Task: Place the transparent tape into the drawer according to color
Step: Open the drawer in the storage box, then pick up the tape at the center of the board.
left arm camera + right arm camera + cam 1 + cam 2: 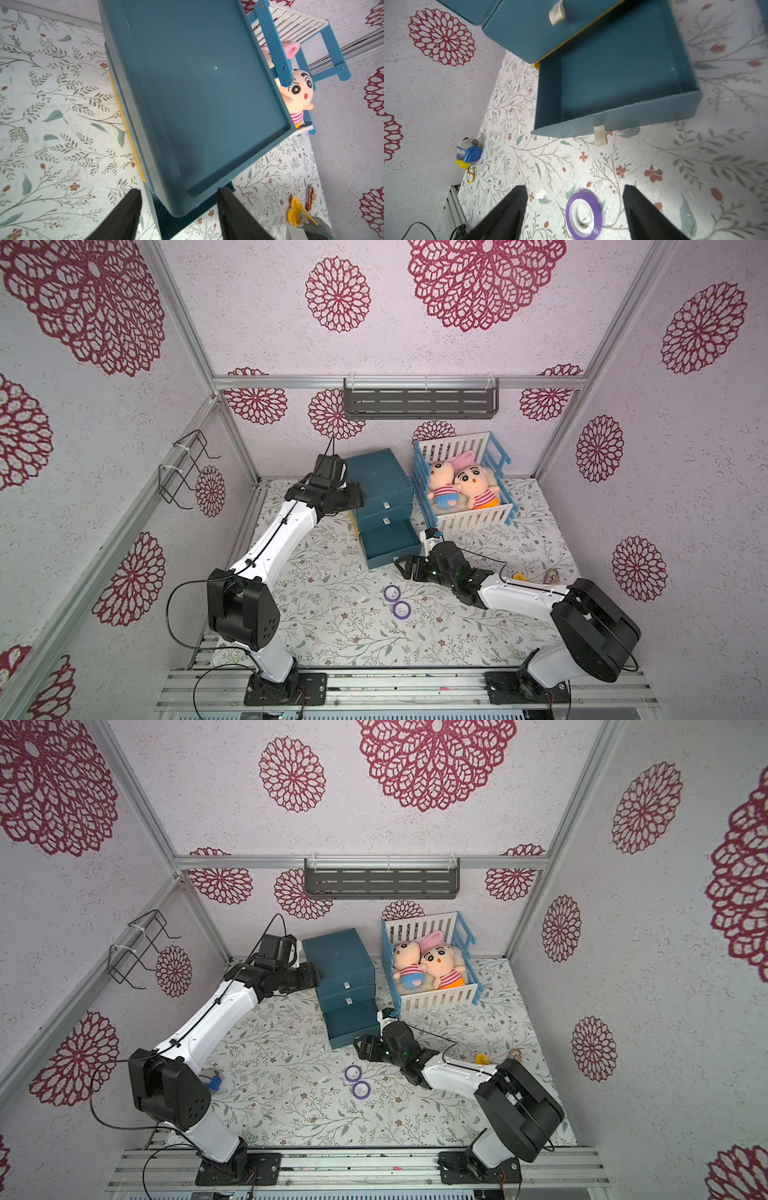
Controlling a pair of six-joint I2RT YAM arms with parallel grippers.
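Two purple-rimmed clear round tape rolls (392, 593) (402, 609) lie flat, holes upward, on the floral surface (332, 635). They touch, in a slanted row just before the open teal bottom drawer (380, 562). Right jaws gape empty by the drawer front. Left jaws gape empty above the left edge of the drawer cabinet.

A surface (332, 635) covered in a pale cloth printed with leafy sprigs and small red flowers. At the back stands a toy crib (473, 519) with white slats and blue rails. Two plush dolls lie in it side by side: one in blue shorts (441, 486), one in orange shorts (476, 488). On the back wall above hangs a dark grey slotted shelf (419, 404). A black wire rack (187, 468) hangs on the left wall. The wallpaper (338, 294) is pale with dark red flower medallions. A small yellow object (518, 576) and a brown braided item (552, 574) lie by the right wall. A small grey and blue plush keychain (469, 152) lies at the left edge.
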